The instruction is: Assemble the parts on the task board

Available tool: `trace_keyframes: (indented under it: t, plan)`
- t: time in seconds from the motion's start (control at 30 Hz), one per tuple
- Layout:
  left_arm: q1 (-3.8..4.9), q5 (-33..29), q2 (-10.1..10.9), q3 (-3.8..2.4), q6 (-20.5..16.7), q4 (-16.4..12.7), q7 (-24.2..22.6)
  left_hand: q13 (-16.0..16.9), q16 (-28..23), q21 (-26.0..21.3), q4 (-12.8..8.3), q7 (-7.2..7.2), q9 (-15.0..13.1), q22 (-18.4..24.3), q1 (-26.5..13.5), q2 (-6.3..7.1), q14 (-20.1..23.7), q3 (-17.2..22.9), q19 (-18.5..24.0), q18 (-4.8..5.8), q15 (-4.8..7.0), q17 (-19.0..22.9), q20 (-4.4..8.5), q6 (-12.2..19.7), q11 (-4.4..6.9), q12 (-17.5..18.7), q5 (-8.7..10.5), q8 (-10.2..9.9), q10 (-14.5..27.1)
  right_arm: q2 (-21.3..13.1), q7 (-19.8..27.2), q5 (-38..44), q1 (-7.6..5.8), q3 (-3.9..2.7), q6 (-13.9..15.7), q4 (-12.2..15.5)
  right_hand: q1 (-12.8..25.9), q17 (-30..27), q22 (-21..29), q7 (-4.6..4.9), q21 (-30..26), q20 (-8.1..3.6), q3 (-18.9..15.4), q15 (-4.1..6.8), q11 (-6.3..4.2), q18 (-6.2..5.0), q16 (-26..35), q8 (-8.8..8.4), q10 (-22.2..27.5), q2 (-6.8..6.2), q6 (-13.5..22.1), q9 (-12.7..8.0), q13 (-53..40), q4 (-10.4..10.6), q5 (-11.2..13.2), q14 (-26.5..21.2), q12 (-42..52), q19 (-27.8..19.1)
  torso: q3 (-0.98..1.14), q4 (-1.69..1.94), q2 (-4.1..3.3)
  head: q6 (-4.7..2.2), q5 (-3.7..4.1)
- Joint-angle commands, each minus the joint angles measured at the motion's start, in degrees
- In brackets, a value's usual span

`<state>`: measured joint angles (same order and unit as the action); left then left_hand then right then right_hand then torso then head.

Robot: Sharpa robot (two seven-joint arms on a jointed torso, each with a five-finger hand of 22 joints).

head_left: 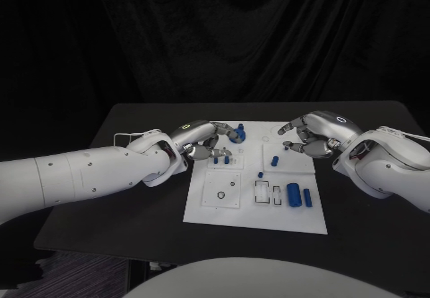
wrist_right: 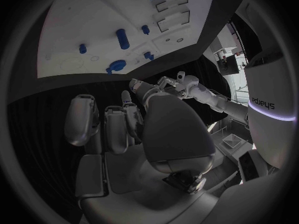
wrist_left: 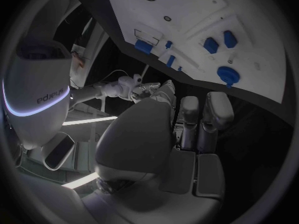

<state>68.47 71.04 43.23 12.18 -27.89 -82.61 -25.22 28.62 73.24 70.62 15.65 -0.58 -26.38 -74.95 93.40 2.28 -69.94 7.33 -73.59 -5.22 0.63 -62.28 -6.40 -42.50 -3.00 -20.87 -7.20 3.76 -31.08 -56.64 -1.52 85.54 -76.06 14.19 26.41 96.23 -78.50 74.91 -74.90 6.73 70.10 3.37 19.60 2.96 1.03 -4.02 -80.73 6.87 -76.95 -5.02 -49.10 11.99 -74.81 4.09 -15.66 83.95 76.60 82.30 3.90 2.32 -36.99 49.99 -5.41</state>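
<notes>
1. Task board lies mid-table; blue parts rest at its right side, a blue knob stands at the far edge.
2. Left hand hovers near the knob, fingers curled, apparently empty; right hand likewise, over the far right corner.
3. Judged: between picks; next move calls for reaching a loose part.

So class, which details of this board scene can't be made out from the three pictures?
- Head view: the left hand covers part of the white board beneath it.
- Head view: the right hand has its fingertips curled under; contact is unclear.
- Head view: small blue pieces are too tiny to identify.
</notes>
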Motion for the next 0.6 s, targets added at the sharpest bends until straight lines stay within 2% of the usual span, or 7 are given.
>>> trace_keyframes:
  t: [0.03, 0.17, 0.3, 0.4, 0.5, 0.53, 0.6]
  plan:
    - [0.17, 15.5, -2.3, -0.06, 3.7, 0.6, -0.3, -2.0, 1.2, 1.6, -0.7, -1.61, 2.1, -9.1, -0.6, 0.48, -2.3, -0.4, -2.1, 0.73, 0.21, -1.0, 0.07, -0.7, 0.04, -1.0, -2.05, 0.1, -1.3, -1.2, -0.1, 0.1, -0.15, -0.03, 0.5, -0.2, -0.4, 0.4, -9.3, 0.13, -0.3, 0.15, 0.1, -0.23, 0.03, -0.33, 0.2, 0.32, 0.2, 0.07, -0.4, -0.1, -0.1, -0.4, -0.1, 1.8, 0.0, -0.2, -0.09, 0.22, -0.13, 0.01, 0.55]
    - [0.20, 19.6, -4.6, -0.07, 5.6, 1.5, 1.4, -3.3, 2.2, 2.0, -1.6, -1.38, 3.2, -9.2, -0.2, 0.63, -3.4, 0.2, -2.7, 0.82, 0.07, -2.0, 0.18, -2.3, -0.28, -1.9, -4.48, 0.5, -2.6, -2.6, -0.8, 0.1, -0.25, -0.03, 0.3, -0.1, -0.3, 0.4, -9.3, 0.13, -0.2, 0.14, 0.0, -0.22, 0.02, -0.32, 0.3, 0.33, 0.2, 0.18, -0.4, -0.1, -0.1, -0.2, -0.1, 1.8, 0.0, -0.2, -0.30, 0.48, -0.20, 0.01, 1.34]
    - [0.23, 21.7, -7.2, -0.07, 7.7, 2.7, 2.6, -4.9, 3.9, 2.0, -2.7, -1.00, 4.4, -9.3, 0.1, 0.92, -4.9, 1.3, -3.0, 0.85, -0.25, -3.6, 0.31, -3.4, -0.70, -2.1, -6.99, 0.7, -3.4, -4.0, -1.6, 0.1, -0.39, -0.02, 0.4, 0.2, -0.1, 0.5, -9.4, 0.07, 0.0, 0.14, 0.0, -0.21, -0.01, -0.27, 0.2, 0.32, 0.1, 0.28, -0.4, -0.1, -0.2, 0.0, -0.1, 1.8, 0.1, -0.1, -0.20, 0.08, -0.14, 0.01, 1.40]
    - [0.24, 22.4, -8.8, -0.08, 8.9, 3.8, 3.3, -5.5, 4.1, 2.0, -2.8, -0.89, 4.8, -9.3, -0.2, 0.91, -4.9, 1.8, -3.1, 0.86, -0.34, -3.6, 0.34, -3.9, -0.81, -2.3, -7.60, 0.7, -4.2, -4.7, -2.0, 0.1, -0.56, -0.02, 0.3, 0.3, 0.1, 0.5, -9.5, -0.01, 0.3, 0.13, -0.1, -0.18, -0.07, -0.21, 0.2, 0.34, -0.2, 0.35, -0.4, -0.2, -0.4, 0.2, -0.1, 1.8, 0.3, 0.0, -0.31, 0.02, -0.07, 0.01, 1.25]
    - [0.24, 22.8, -10.6, -0.08, 9.7, 5.2, 3.9, -6.2, 4.4, 1.9, -2.5, -0.68, 5.5, -9.3, -1.2, 1.29, -5.0, 2.0, -3.2, 0.85, -0.35, -3.6, 0.34, -4.3, -0.80, -2.6, -7.30, 0.7, -5.6, -5.3, -2.4, 0.1, -0.69, -0.02, 0.4, 0.4, 0.2, 0.7, -9.6, -0.11, 0.6, 0.09, -0.1, -0.11, -0.16, -0.15, 0.1, 0.44, -0.6, 0.40, -0.6, -0.2, -0.8, 0.4, -0.1, 1.9, 0.7, 0.1, -0.14, -0.35, -0.25, 0.01, 0.64]
    - [0.23, 22.9, -11.2, -0.08, 9.9, 5.8, 4.1, -6.2, 4.4, 1.8, -2.4, -0.66, 5.6, -9.2, -1.4, 1.30, -5.0, 2.0, -3.2, 0.84, -0.37, -3.6, 0.34, -4.3, -0.88, -2.8, -7.29, 0.6, -5.9, -5.5, -2.4, 0.1, -0.72, -0.02, 0.4, 0.5, 0.2, 0.7, -9.6, -0.12, 0.6, 0.09, -0.1, -0.11, -0.16, -0.15, 0.1, 0.45, -0.6, 0.41, -0.6, -0.2, -0.8, 0.4, -0.1, 1.9, 0.7, 0.1, 0.01, -0.42, -0.28, 0.01, 0.58]
    - [0.22, 23.0, -12.2, -0.08, 10.0, 6.7, 4.4, -6.1, 4.8, 2.0, -2.4, -0.41, 6.0, -9.3, -1.8, 1.30, -5.3, 2.4, -3.4, 0.89, -0.49, -3.9, 0.33, -4.9, -1.08, -3.7, -7.70, 0.7, -7.2, -5.7, -2.5, 0.1, -0.77, -0.02, 0.4, 0.6, 0.3, 0.7, -9.6, -0.17, 0.8, 0.06, -0.2, -0.06, -0.22, -0.13, 0.0, 0.50, -0.8, 0.47, -0.7, -0.2, -1.0, 0.5, -0.2, 1.9, 0.9, 0.2, 0.10, -0.45, -0.29, 0.01, 0.69]
